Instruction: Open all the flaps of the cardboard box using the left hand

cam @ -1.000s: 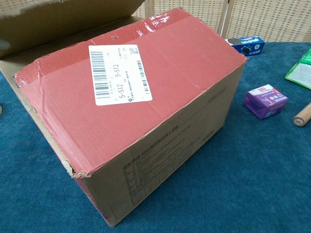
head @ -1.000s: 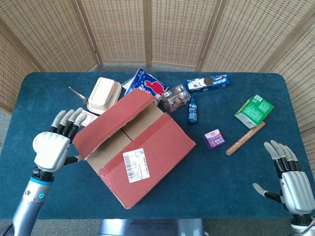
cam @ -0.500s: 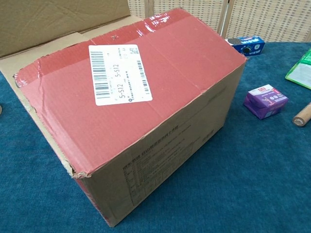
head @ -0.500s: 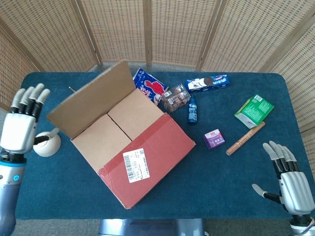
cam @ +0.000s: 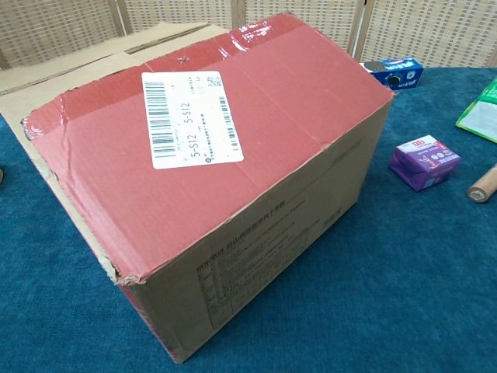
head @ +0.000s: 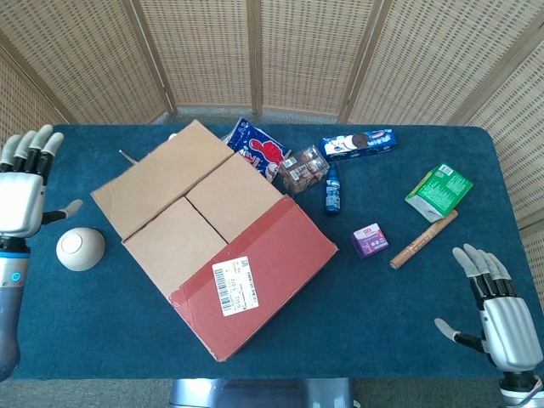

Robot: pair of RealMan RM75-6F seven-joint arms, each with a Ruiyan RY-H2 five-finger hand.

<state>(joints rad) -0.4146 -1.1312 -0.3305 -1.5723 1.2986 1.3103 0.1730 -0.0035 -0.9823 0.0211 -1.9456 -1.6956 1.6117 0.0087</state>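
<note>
Your left hand is raised at the far left edge of the table, fingers spread and extended upward, thumb out to the side, holding nothing. It stands well apart from the cardboard box, which sits in the middle-left of the table, turned at an angle. The far outer flap lies folded back and outward toward your left hand's side, its plain brown inner face up, with a gap of blue cloth between its edge and your thumb. Two inner flaps lie flat over the opening, meeting along a seam. The near outer flap, red with a white barcode label, is down over the top; in the chest view that red flap fills about a quarter of the frame, and neither hand shows there. A round white object rests on the table just below your left hand, between it and the box. Your right hand is at the near right corner of the table, fingers apart and empty, far from the box. Behind and to the right of the box lie a blue snack bag, a cookie pack, a small blue bottle, a purple box, a green packet and a brown stick.
</note>
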